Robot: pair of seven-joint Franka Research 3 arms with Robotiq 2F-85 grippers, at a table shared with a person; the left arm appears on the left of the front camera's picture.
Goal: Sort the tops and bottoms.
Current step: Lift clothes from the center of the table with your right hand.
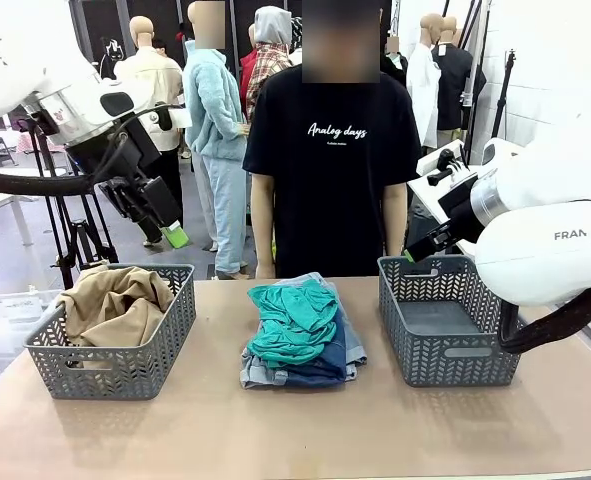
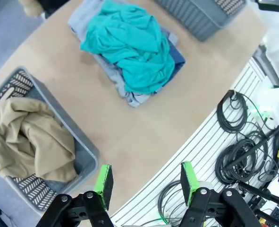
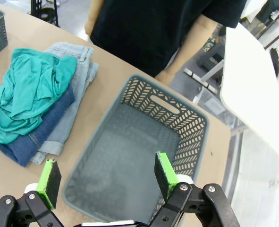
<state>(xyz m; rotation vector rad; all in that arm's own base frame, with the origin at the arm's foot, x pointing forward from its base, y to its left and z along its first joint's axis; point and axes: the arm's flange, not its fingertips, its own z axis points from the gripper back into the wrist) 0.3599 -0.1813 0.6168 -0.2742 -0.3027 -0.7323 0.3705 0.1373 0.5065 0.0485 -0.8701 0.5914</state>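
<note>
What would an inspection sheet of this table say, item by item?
Surface: tan table, bare around baskets and pile.
Job's things: tan shirt in the left basket; teal shirt tops the middle pile over dark blue shorts and light denim shorts; right basket holds nothing.
Clutter: nothing seen.
Claws: left claw open, holding nothing; right claw open above the right basket.
Cables: coiled black cables on a slatted surface beside the table.
Surroundings: person in a black T-shirt at the far side.

A robotics lab: a white left arm (image 1: 35,85) and a white right arm (image 1: 555,235) flank a tan bench (image 1: 295,430), coiled black cables (image 2: 238,153) lie on a ribbed white platform (image 2: 196,142) beside it, and a black tripod (image 1: 67,240) stands on grey floor (image 1: 5,250).
</note>
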